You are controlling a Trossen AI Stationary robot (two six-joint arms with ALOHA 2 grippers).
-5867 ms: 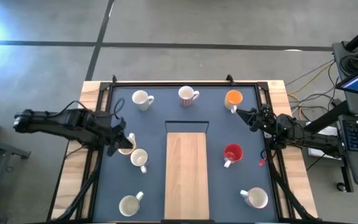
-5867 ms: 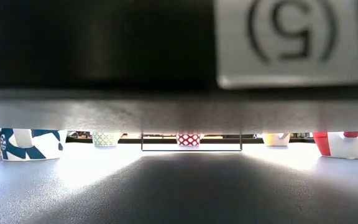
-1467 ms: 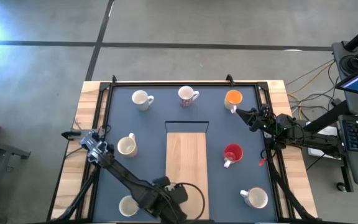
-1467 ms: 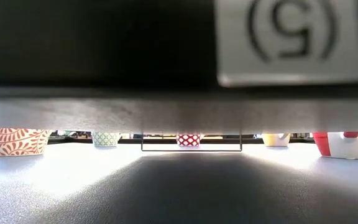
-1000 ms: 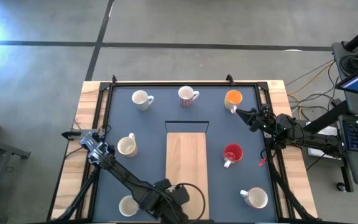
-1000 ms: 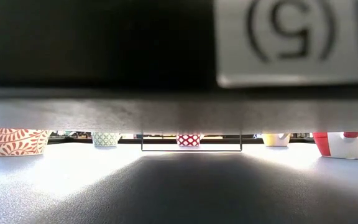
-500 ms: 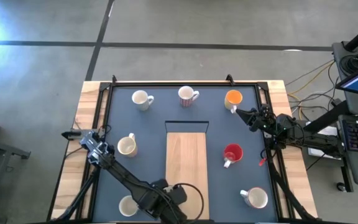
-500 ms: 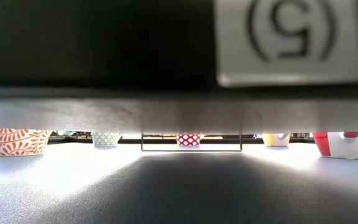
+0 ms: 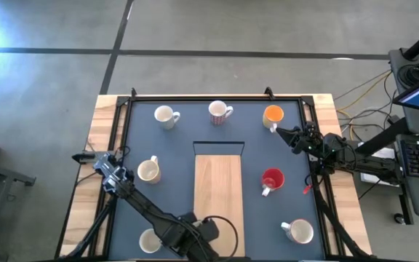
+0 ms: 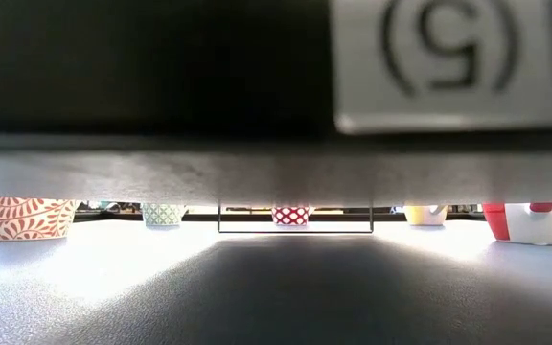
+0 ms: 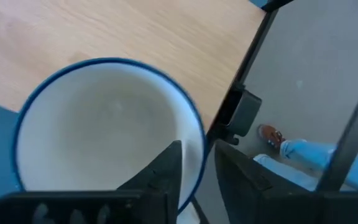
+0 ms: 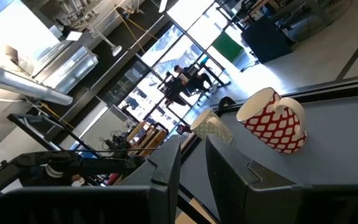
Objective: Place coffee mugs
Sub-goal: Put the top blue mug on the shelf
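Coffee mugs are the thing to follow here: the blue-rimmed white mug [image 11: 104, 137] that stood a few seconds ago on the left of the bench [image 9: 180, 145], beside a cream mug [image 9: 148, 170], is gone from that spot. The left arm has swung round to the near edge. There the left gripper [image 11: 197, 149] sits over the mug with its fingers [image 11: 166, 174] parted either side of the rim wall, so I judge the mug to be set down and let go, one placement done. The right gripper [image 9: 282, 132] waits near the orange mug [image 9: 273, 115], fingers slightly apart and empty.

Only the left wrist view shows the moved mug, upright on the wooden board [image 11: 135, 31] and close to the bench's edge. From above, the arm hides it. The low view has lost its blue-patterned mug and shows only patterned sides, a leafy mug [image 10: 27, 218] among them. The right wrist view adds a red-dotted mug [image 12: 275, 124].
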